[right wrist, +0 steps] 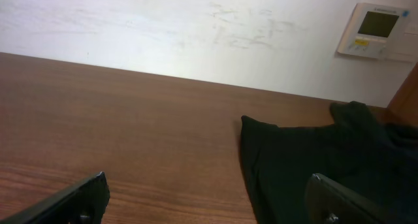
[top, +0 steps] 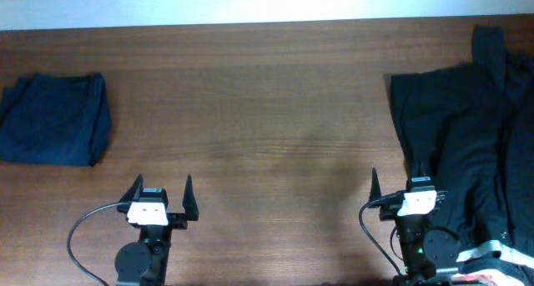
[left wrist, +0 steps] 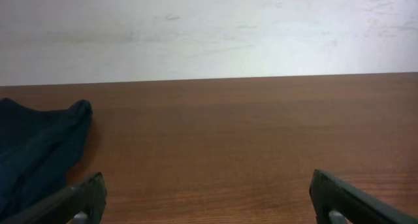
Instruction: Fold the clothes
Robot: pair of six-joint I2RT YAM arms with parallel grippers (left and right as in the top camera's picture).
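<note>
**Left gripper [top: 163, 184] and right gripper [top: 397, 179] gaping, both empty**

Overhead: both are sitting at the near edge of the table [top: 275, 111]. A folded blue garment [top: 54, 119] is lying far left, and black clothes [top: 467, 127] are sprawling at right.
Left wrist: the blue garment is lying left of the spread fingers [left wrist: 81, 198].
Right wrist: the black clothes are lying ahead, toward the right.

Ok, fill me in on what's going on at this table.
Two robot arms are set to fold clothes, but neither is holding anything. The left gripper and right gripper sit open near the front edge of the table. A dark blue garment lies folded at the far left, while a heap of black clothes sprawls unfolded on the right, beside the right gripper.
</note>
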